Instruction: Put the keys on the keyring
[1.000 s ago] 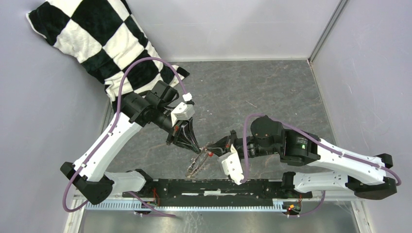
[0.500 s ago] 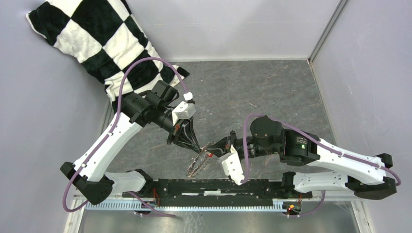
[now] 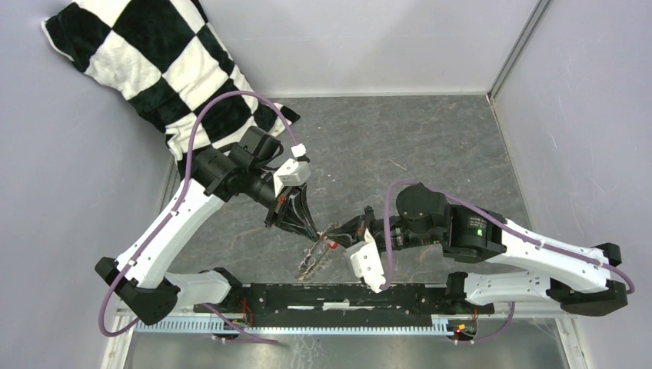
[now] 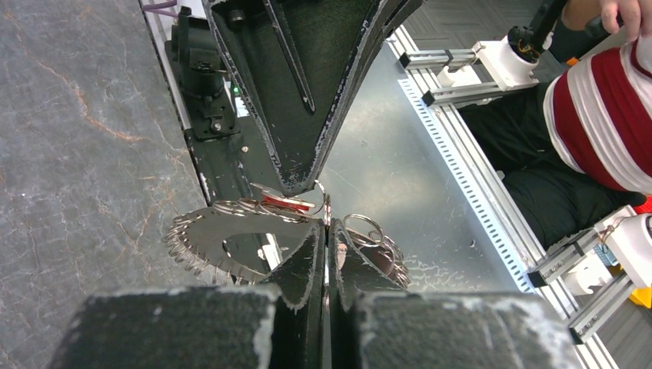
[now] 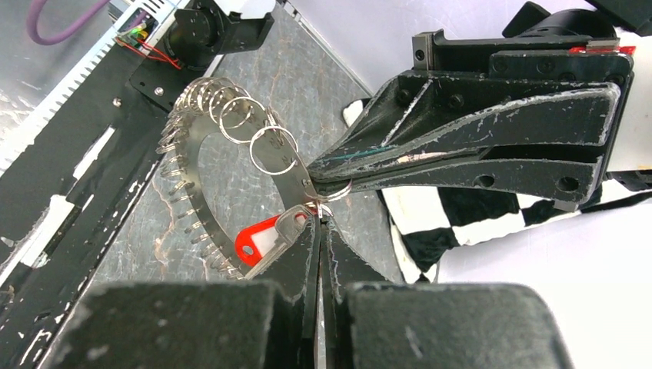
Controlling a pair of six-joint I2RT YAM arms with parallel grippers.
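Readable text: none that I can make out from here.
Right arm (image 3: 469,231): a small pale marking beside a green light, too tiny to read (just a smudge).
Red tag (image 5: 257,238): plain on the side that shows.

keys (image 5: 257,238): bright red tag, silvery metal; keyring (image 4: 204,231): silver-grey; cushion (image 3: 154,61): black-and-white checks; table (image 3: 400,138): grey, marbled veining; arms (image 3: 173,223): white, black joints; cables (image 3: 231,96): purple.
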